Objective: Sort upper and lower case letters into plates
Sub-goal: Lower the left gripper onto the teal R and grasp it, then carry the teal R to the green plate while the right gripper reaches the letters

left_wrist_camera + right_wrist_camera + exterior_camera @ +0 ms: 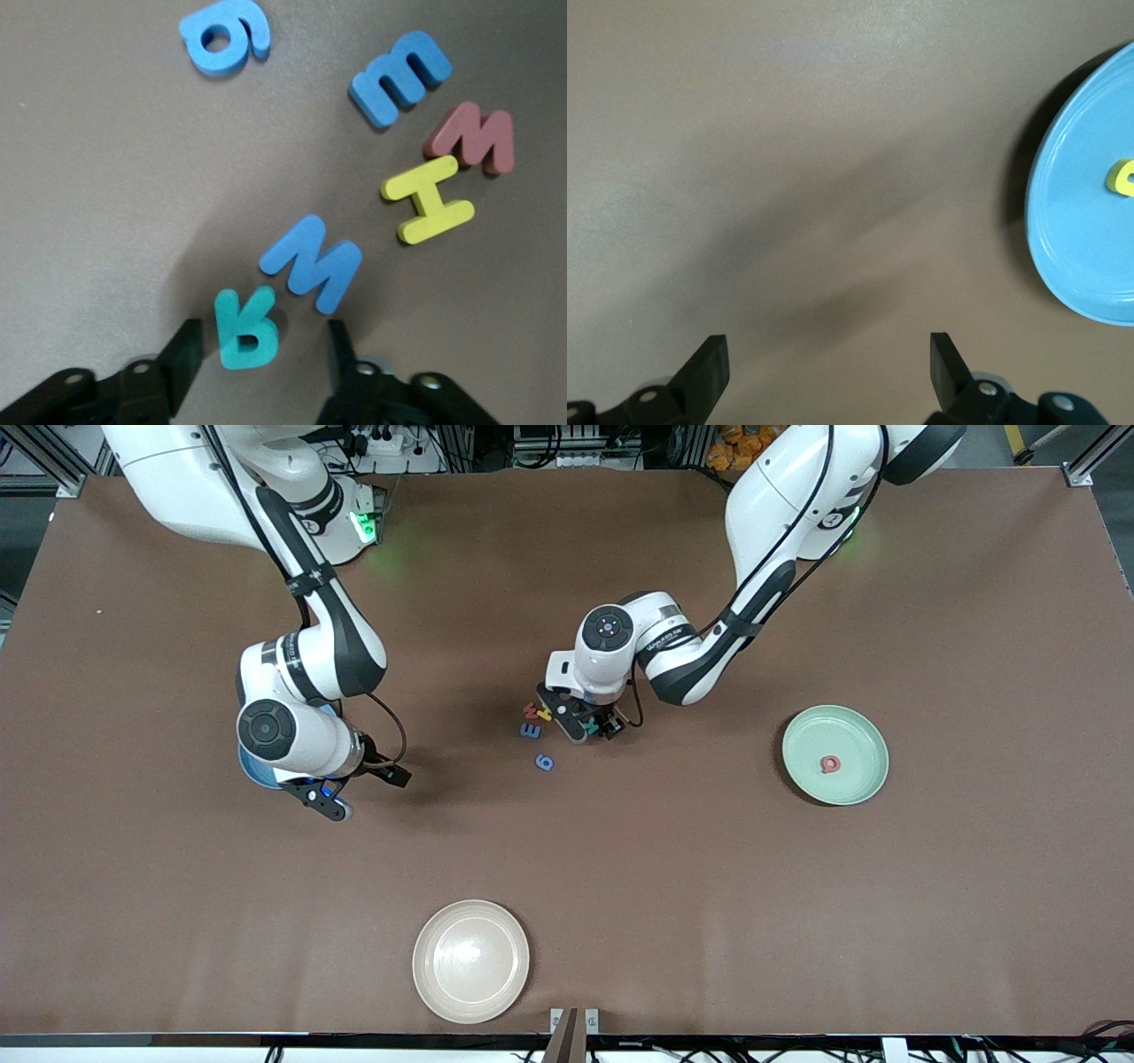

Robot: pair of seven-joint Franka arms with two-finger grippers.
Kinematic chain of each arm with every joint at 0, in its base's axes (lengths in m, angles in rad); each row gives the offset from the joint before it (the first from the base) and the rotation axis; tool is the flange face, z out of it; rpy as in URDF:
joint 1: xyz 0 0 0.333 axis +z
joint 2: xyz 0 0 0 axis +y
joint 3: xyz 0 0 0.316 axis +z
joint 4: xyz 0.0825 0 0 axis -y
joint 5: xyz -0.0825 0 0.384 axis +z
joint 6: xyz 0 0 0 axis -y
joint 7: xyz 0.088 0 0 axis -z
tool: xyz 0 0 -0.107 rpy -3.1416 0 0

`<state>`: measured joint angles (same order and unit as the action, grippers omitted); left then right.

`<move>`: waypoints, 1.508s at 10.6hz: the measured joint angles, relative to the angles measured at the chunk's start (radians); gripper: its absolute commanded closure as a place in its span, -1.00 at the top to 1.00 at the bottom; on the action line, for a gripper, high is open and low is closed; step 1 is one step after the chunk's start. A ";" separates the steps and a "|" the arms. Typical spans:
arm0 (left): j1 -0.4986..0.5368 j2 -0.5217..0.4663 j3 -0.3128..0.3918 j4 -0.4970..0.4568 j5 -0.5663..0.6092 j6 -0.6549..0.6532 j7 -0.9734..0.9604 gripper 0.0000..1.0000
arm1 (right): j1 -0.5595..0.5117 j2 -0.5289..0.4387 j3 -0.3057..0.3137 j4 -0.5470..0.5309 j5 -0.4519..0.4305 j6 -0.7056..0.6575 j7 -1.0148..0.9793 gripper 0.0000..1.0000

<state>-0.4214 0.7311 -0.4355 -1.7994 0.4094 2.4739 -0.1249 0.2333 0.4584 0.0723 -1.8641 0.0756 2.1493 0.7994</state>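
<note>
- Left wrist view shows the left gripper [257, 367] low over the middle of the counter [797, 921], its fingers [182, 354] part-way apart with the teal letter [245, 328] between them; no finger touches it, so nothing is gripped. The straddle looks chosen to take this piece alone.
- Just beside the teal letter lies a blue M [312, 263], close enough that a finger could nudge it.
- Farther out sit a yellow H [428, 202], a red letter [471, 138], a blue m-shaped letter [399, 78] and a blue rounded letter [224, 35], loosely clustered mid-counter, awaiting sorting.
- Toward the left arm's end of the counter, the mint plate [864, 731] holds one red letter [830, 763], probably this arm's drop point.
- Over the right arm's end, the right gripper [828, 363] waits wide open and empty beside the blue plate [1072, 212], which carries a yellow letter [1122, 176].
- A cream plate [443, 992] sits at the counter's edge nearest the front camera, empty, seemingly no part of the sorting.
</note>
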 measured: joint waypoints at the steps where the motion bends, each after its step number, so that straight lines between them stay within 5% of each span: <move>1: 0.001 0.000 0.003 0.005 0.012 0.000 0.000 -1.00 | 0.002 0.000 0.000 0.000 0.000 0.000 0.000 1.00; 6: 0.076 -0.013 0.019 0.025 0.021 -0.027 -0.010 -1.00 | 0.004 0.005 0.000 0.003 0.000 0.003 0.000 1.00; 9: 0.190 -0.137 0.013 0.050 -0.051 -0.211 -0.013 -1.00 | 0.032 0.013 0.001 0.028 0.001 0.005 0.042 1.00; 16: 0.481 -0.342 0.013 -0.014 -0.074 -0.517 0.084 -1.00 | 0.339 0.112 0.003 0.099 0.000 0.155 0.398 1.00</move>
<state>0.0599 0.3894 -0.4227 -1.8136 0.3354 1.9566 -0.0412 0.5727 0.5701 0.0755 -1.7649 0.0760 2.3040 1.1977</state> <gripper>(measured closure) 0.714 0.000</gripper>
